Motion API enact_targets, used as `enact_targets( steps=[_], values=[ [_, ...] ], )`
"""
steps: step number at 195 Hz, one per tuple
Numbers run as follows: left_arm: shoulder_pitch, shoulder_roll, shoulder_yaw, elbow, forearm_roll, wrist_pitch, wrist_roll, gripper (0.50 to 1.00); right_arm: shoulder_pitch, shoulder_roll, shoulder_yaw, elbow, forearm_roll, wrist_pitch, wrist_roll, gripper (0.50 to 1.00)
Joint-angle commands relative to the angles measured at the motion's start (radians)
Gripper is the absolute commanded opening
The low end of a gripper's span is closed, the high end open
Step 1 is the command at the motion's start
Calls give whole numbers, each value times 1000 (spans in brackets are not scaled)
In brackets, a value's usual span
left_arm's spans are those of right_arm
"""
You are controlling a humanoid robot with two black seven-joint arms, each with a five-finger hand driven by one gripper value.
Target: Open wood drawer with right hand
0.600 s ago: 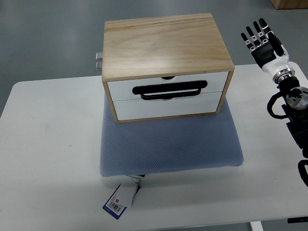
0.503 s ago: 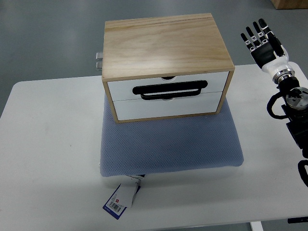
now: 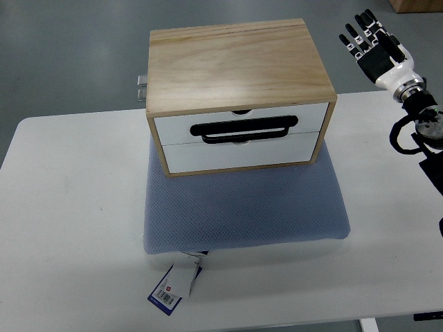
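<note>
A light wood drawer box [image 3: 235,69] stands at the back of a blue-grey cushion [image 3: 242,207] on the white table. Its front shows two white drawer faces, both pushed in, with a black handle [image 3: 244,129] across the seam between them. My right hand [image 3: 368,43] is raised at the top right, beyond the table's far edge and to the right of the box, fingers spread and holding nothing. It is well clear of the box. The left arm does not show.
A white and blue tag [image 3: 173,287] lies on the table [image 3: 69,207] at the cushion's front left corner. A metal hinge piece [image 3: 142,86] juts from the box's back left. My right arm [image 3: 422,138] runs down the right edge.
My right hand has lifted and moved away from me, toward the top of the picture. The box and its drawers have not moved.
</note>
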Motion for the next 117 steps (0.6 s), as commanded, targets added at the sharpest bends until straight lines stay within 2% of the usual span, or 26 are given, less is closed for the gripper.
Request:
enact_targets(
  steps=[1,10,20,21,32,42,43,47,56,66,67,69,78,91,92,93,96,98,105,117],
  values=[
    [0,0,-1,-24,2,1,0,1000,87,-83,-95,85,-109,-16,-32,944],
    [0,0,-1,-40,2,3,0,1000,132,-145,-167,153,-187,-18,-64,944],
    [0,0,-1,-40,2,3,0,1000,132,-145,-167,154,-187,-18,-64,944],
    [0,0,-1,-55,4,1,0,1000,194,-199,-251,231,-266,-18,-97,944],
    [0,0,-1,-63,7,1,0,1000,267,-255,-356,316,-336,-18,-133,944],
    [0,0,-1,-63,7,1,0,1000,267,-255,-356,316,-336,-18,-133,944],
    [-2,0,-1,-67,9,-2,0,1000,350,-304,-464,389,-374,-16,-168,944],
    [-2,0,-1,-67,9,-5,0,1000,397,-324,-517,417,-382,-13,-189,944],
    [-2,0,-1,-67,9,-9,0,1000,489,-347,-627,460,-384,-9,-240,944],
    [-2,0,-1,-67,9,-9,0,1000,489,-347,-627,460,-384,-9,-240,944],
    [-3,0,-1,-67,10,-9,-2,1000,615,-359,-763,509,-382,-7,-312,942],
    [-3,0,-1,-67,10,-9,-2,1000,616,-359,-764,509,-382,-7,-312,942],
    [-5,0,-1,-67,10,-11,-2,1000,734,-359,-883,566,-378,-7,-396,942],
    [-6,0,-1,-67,10,-11,-2,1000,756,-359,-902,577,-376,-7,-414,942],
    [-9,0,-1,-66,10,-11,-2,1000,856,-350,-986,644,-356,-7,-500,940],
    [-9,0,-1,-66,10,-11,-2,1000,857,-350,-986,644,-356,-7,-501,940],
    [-9,0,-1,-66,10,-11,-2,1000,917,-343,-1034,692,-320,-10,-564,940],
    [-9,0,-1,-66,10,-11,-2,1000,917,-343,-1034,692,-319,-10,-564,940],
    [-9,0,-1,-66,9,-11,-2,1000,969,-329,-1084,744,-254,-18,-627,940],
    [-9,0,-1,-66,10,-11,-2,1000,1018,-301,-1134,793,-186,-28,-633,940]
  ],
)
